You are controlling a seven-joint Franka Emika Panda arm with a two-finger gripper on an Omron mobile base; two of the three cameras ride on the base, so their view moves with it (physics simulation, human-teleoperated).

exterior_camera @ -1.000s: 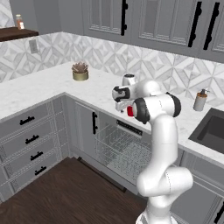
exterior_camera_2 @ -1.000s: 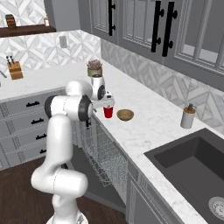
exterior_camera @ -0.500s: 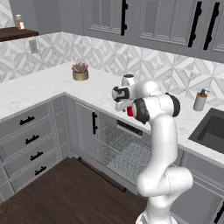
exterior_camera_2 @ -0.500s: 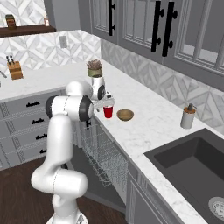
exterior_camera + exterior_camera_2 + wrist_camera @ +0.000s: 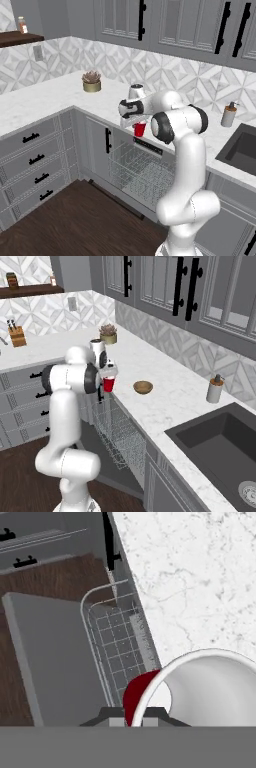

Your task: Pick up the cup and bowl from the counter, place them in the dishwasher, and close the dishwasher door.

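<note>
Simulated kitchen, grey cabinets above and below, patterned grey-white tile backsplash, dark wood floor (image 5: 65, 220). L-shaped white marble counter (image 5: 175, 401) runs along both walls with a dark sink basin (image 5: 220, 446) at the right end. Dishwasher (image 5: 145, 170) is built in under the counter beside the corner, its door (image 5: 55, 662) dropped flat open and the silver wire rack (image 5: 117, 431) pulled out over it. Grey drawers (image 5: 32, 160) with short black handles sit left of the corner. White arm reaches over the counter edge above the open rack. Gripper (image 5: 134, 119) is closed onto the rim of the red cup (image 5: 140, 129), fingers pinching the wall; the hand view has the white cup mouth right below the fingertips and the red side over the rack. Cup sits at the counter's front edge; can't tell if it's lifted clear. Tan bowl (image 5: 143, 387) rests on the counter just right of the cup, apart from it. Soap dispenser (image 5: 215, 389) stands near the sink by the backsplash. Gold pot with succulent (image 5: 91, 82) back near the corner. Knife block (image 5: 18, 335) on the far left counter, wooden shelf (image 5: 30, 290) above it.
</note>
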